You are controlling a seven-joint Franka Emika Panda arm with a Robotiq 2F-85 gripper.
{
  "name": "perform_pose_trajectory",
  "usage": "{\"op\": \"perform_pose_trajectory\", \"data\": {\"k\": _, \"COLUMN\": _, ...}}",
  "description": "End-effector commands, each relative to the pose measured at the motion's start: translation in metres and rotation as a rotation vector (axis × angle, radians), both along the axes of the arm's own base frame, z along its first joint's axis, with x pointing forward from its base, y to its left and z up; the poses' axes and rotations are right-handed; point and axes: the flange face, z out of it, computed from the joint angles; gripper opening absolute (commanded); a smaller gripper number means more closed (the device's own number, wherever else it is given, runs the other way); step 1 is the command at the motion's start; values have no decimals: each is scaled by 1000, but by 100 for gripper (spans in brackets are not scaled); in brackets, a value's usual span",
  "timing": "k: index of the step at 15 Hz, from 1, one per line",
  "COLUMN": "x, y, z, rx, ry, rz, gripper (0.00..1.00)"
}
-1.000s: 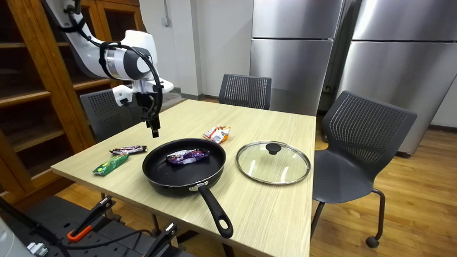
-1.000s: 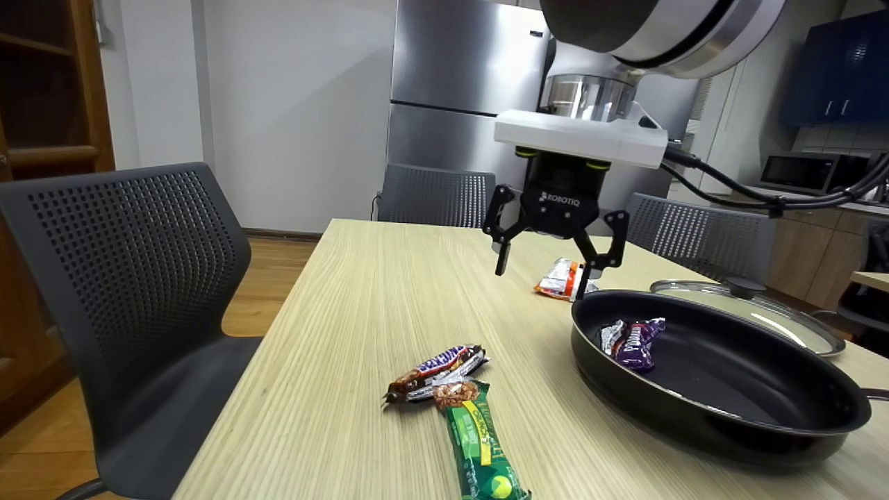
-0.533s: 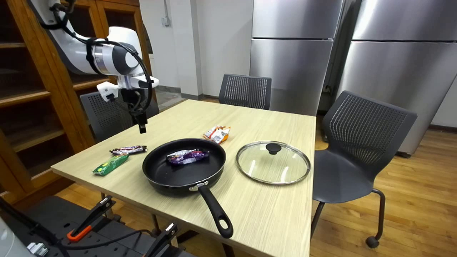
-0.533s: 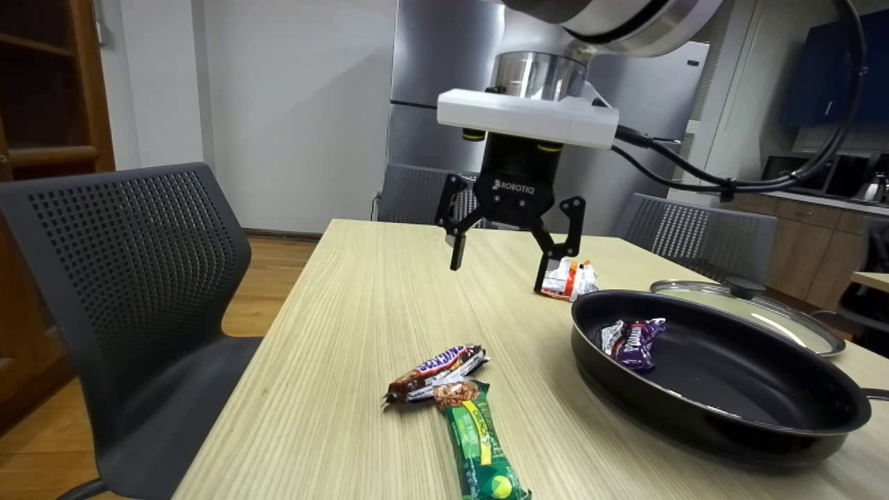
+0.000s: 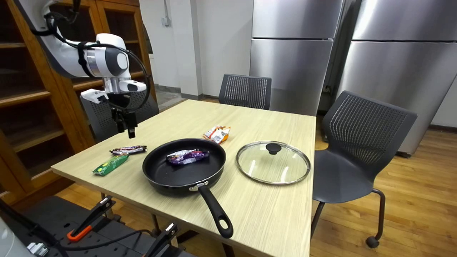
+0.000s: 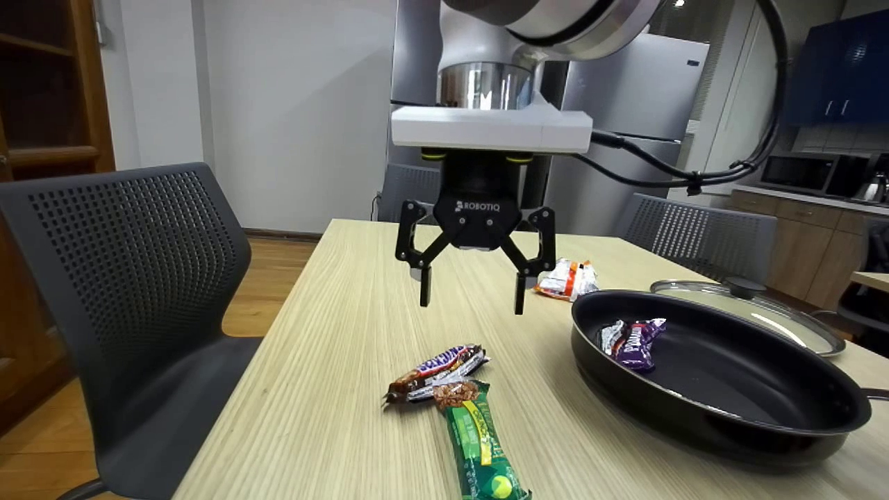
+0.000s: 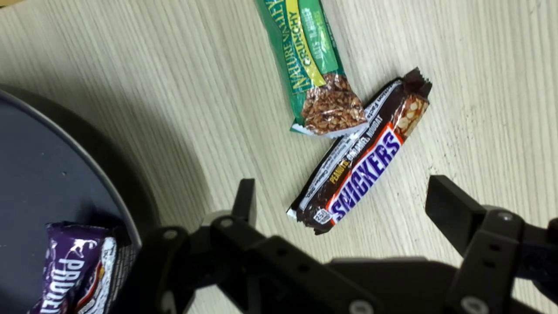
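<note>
My gripper (image 6: pixel 472 309) hangs above the table with its jaws wide apart and nothing between its fingers. Below it, and seen between the fingers in the wrist view, lies a brown Snickers bar (image 7: pixel 362 165), slanting on the tabletop. A green Nature Valley bar (image 7: pixel 305 56) rests one end against the Snickers wrapper; whether it overlaps on top is likely but slight. Beside them stands a black frying pan (image 5: pixel 160 175) with a purple wrapped packet (image 5: pixel 187 157) inside. The wrist view cuts off part of that purple packet (image 7: pixel 72 266) and of the green bar.
An orange and white bag (image 5: pixel 217 135) lies behind the pan. To the pan's side is a glass lid (image 5: pixel 257 167) with a black knob (image 5: pixel 273 147). The pan's handle (image 5: pixel 216 210) points toward the table's near edge. Grey chairs (image 5: pixel 342 171) surround the wooden table (image 5: pixel 271 217).
My gripper has moved away from the pan to over the Snickers bar, and has stayed at about the same height in the last half second. Its jaws stayed open; the objects on the table have not moved.
</note>
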Motion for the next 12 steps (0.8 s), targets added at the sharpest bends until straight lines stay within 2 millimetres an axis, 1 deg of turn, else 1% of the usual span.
{"op": "perform_pose_trajectory", "data": {"k": 1, "x": -4, "y": 19, "z": -8, "rx": -12, "ry": 37, "rz": 136, "gripper": 100}}
{"op": "perform_pose_trajectory", "data": {"k": 3, "x": -10, "y": 25, "z": -15, "rx": -13, "ry": 46, "rz": 194, "gripper": 100}}
{"op": "perform_pose_trajectory", "data": {"k": 6, "x": -22, "y": 26, "z": -26, "rx": -4, "ry": 63, "rz": 276, "gripper": 100}}
{"op": "perform_pose_trajectory", "data": {"k": 12, "x": -36, "y": 15, "z": -51, "rx": -3, "ry": 129, "rz": 369, "gripper": 100}}
